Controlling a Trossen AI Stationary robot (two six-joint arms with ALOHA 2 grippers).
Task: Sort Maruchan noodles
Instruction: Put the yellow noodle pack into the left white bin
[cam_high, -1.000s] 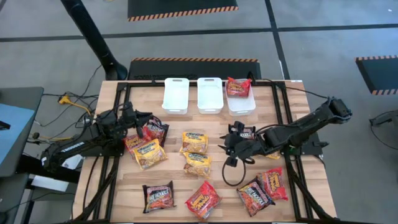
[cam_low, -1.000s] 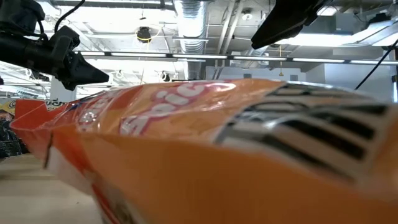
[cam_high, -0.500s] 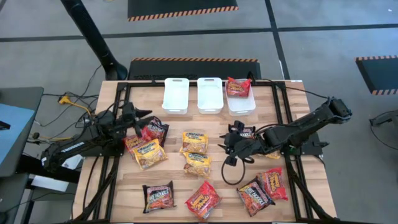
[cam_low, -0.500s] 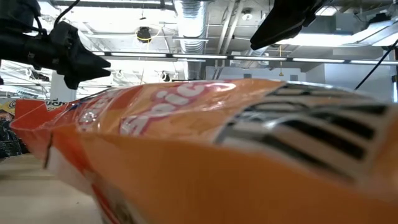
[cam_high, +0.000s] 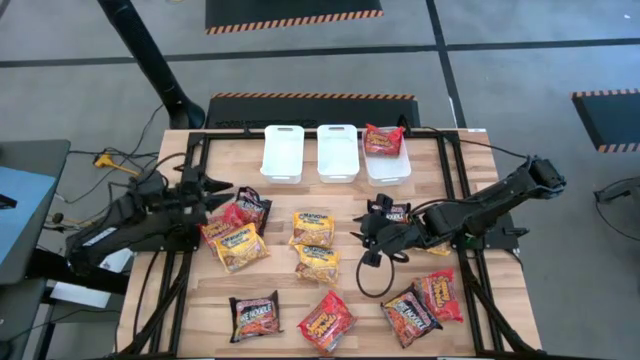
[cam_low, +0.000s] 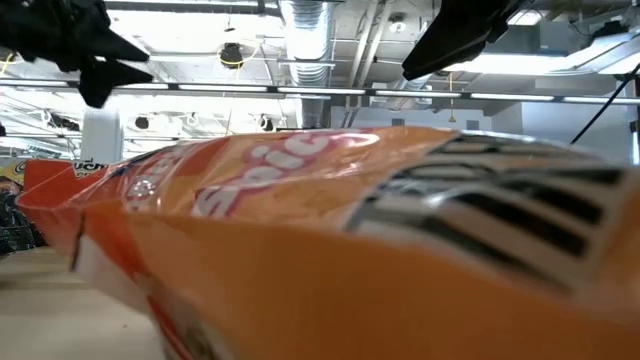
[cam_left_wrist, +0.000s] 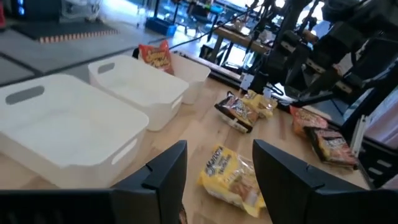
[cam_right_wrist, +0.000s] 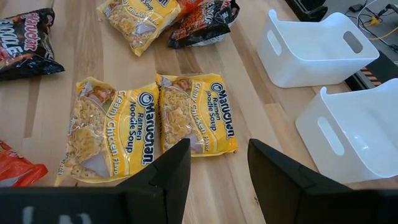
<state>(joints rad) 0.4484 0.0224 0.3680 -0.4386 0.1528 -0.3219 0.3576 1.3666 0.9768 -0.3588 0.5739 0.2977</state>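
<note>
On the wooden desk (cam_high: 280, 290) the Maruchan noodles (cam_high: 313, 228) lie scattered: two yellow packets (cam_right_wrist: 155, 127) side by side near the middle, one more yellow packet (cam_high: 240, 247) at about 9 o'clock from them, a dark packet (cam_high: 251, 208) at 10 o'clock, and dark and red ones along the 6 o'clock edge. One red packet (cam_high: 383, 139) sits in the rightmost of three white bins (cam_high: 337, 153) at 12 o'clock; the other two bins hold nothing.

At 9 o'clock the left pincer (cam_high: 214, 186) is above the desk, just beside the dark packet, with its fingers (cam_left_wrist: 158, 180) standing apart and nothing between them.

Toward 3 o'clock of the middle the right pincer (cam_high: 362, 233) is well above the desk, next to the yellow pair. Its fingers (cam_right_wrist: 169, 171) are also apart and it holds no packet. A second dark packet (cam_high: 394, 212) lies just behind it
</note>
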